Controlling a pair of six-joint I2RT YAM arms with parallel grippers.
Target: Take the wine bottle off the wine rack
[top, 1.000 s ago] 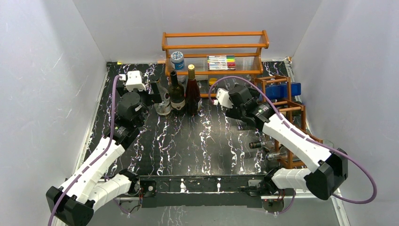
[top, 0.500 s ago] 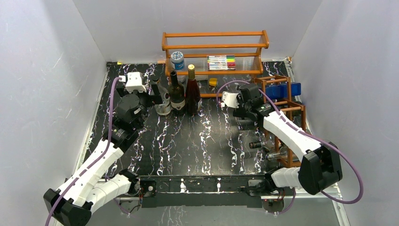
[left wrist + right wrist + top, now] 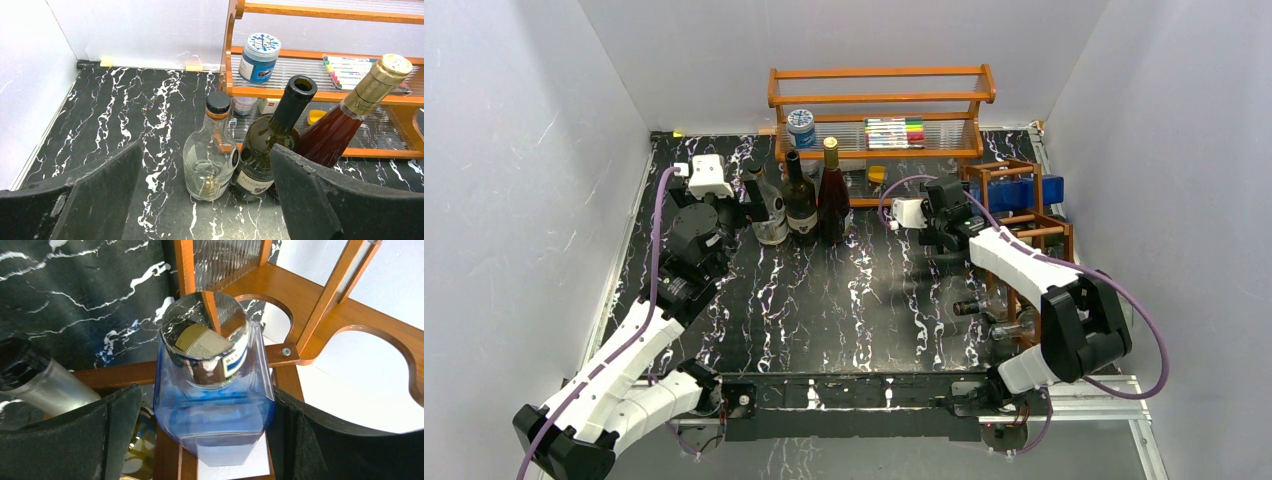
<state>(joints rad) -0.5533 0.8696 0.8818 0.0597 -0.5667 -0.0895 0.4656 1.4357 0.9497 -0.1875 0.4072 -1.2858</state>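
**One word I can read: "NEGRO"**

Through my left wrist camera, low in the middle of the frame, the label [image 3: 252, 181] on the dark green bottle [image 3: 282, 132] shows the capitals "NEGRO". The rest of the word curves away round the glass. To its right, the gold foil [image 3: 372, 87] on the amber bottle [image 3: 327, 137] carries dark script too fine for me to make out. The print on the blue-lidded jar [image 3: 257, 62] and on the marker set [image 3: 350, 67], both on the orange shelf [image 3: 300, 93], is too small. Through my right wrist camera, the silver cap [image 3: 206, 342] of the blue glass bottle [image 3: 215, 410] shows a tan label, its lines only a blur.
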